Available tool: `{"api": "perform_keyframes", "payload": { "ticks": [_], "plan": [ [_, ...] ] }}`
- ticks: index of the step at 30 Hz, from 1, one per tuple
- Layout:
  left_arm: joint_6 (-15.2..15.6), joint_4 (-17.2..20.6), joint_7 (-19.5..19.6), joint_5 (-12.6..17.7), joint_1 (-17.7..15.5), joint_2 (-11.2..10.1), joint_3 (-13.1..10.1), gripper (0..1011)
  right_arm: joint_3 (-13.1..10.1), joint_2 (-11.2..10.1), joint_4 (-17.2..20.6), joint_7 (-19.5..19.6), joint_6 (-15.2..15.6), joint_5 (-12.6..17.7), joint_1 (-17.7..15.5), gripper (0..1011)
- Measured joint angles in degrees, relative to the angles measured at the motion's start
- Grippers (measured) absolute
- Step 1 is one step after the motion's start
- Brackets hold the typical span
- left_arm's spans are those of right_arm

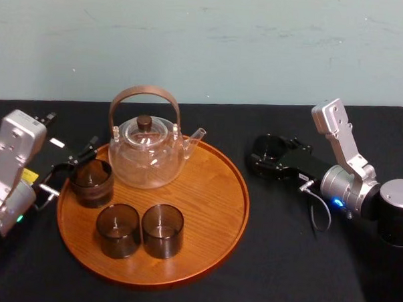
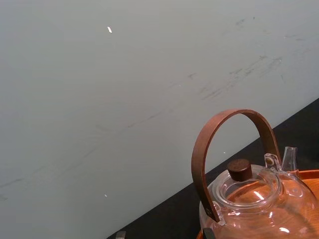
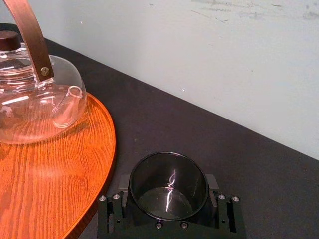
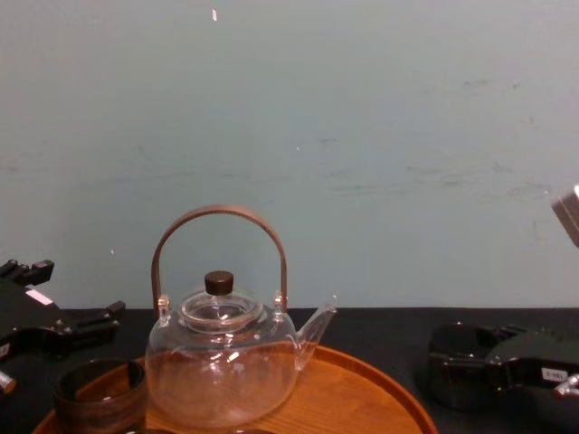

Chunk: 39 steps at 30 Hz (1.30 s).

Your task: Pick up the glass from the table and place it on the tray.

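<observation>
right gripper (image 3: 168, 191) mid-right of head view, low over black table (image 1: 283, 261), just right of tray (image 1: 216, 192). jaws clamped on dark glass (image 1: 267, 150), pads touching both sides. dark glass upright, off tray, near its right rim. left gripper (image 1: 70, 166) at left edge of head view, jaws apart, just beside second glass (image 1: 91, 181) on tray's left side. teapot (image 1: 148, 152) at tray's back, front glasses (image 1: 118, 229) at bottom.
</observation>
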<state>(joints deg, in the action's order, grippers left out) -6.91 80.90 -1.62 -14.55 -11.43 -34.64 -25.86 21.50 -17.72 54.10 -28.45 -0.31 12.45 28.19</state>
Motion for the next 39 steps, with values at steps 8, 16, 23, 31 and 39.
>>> {"api": "perform_keyframes", "payload": {
  "ticks": [8, 16, 23, 31, 39],
  "plan": [
    [0.00, 0.00, 0.00, 0.00, 0.00, 0.00, 0.00, 1001, 0.00, 0.00, 0.00, 0.00, 0.00, 0.00, 0.00, 905],
    [0.00, 0.00, -0.01, 0.00, 0.00, 0.00, 0.00, 1001, 0.00, 0.00, 0.00, 0.00, 0.00, 0.00, 0.00, 905],
    [0.00, 0.00, 0.00, 0.00, 0.00, 0.00, 0.00, 1001, -0.28, -0.34, 0.60, -0.71, -0.47, 0.51, -0.31, 905],
    [0.00, 0.00, 0.00, 0.00, 0.00, 0.00, 0.00, 1001, -0.56, -1.75, 6.03, -0.87, -0.64, 1.15, -2.00, 905],
    [0.00, 0.00, 0.00, 0.00, 0.00, 0.00, 0.00, 1001, 0.33, -2.86, 11.60, -2.05, -1.13, 1.60, -3.43, 905]
  ]
}}
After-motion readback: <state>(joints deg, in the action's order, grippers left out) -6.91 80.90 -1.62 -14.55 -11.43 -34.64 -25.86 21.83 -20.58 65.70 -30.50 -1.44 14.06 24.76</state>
